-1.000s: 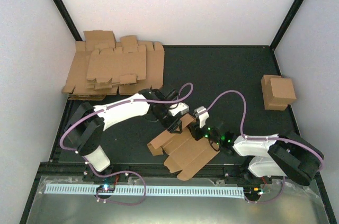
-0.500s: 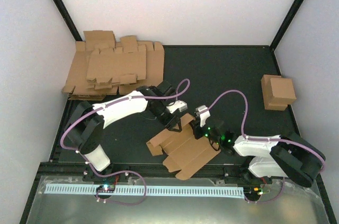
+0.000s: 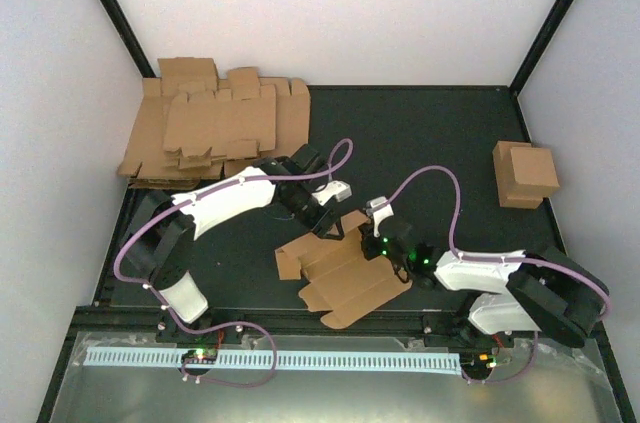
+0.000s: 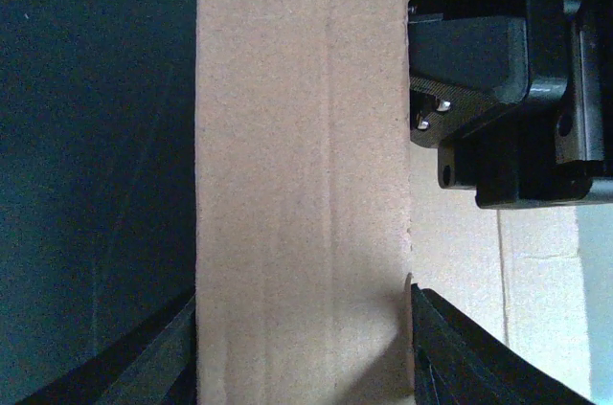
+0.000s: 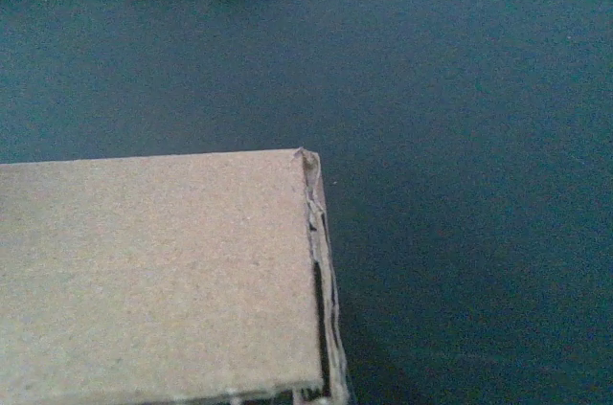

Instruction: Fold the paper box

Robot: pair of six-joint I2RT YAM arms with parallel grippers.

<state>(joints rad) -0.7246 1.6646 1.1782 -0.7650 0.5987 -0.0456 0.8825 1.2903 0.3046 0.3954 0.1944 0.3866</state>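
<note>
One brown paper box (image 3: 345,278), half-formed, lies at lower centre on the dark surface (image 3: 450,143), its creased panels spread and one wall raised. The left pincer (image 3: 333,226) stands apart, flanking that wall. I cannot tell whether the right pincer (image 3: 377,235) is apart or together.

The counter (image 3: 430,133) carries one partly folded paper box (image 3: 345,278) near the middle of its near edge, one pile of flat blanks (image 3: 215,133) in its far left corner, its sheets too overlapped to count, and what looks like two stacked closed brown boxes (image 3: 527,173) at its right edge. Two arms stand at the near edge, the left arm (image 3: 225,205) and the right arm (image 3: 490,273), each trailing one purple cable (image 3: 440,183).
</note>
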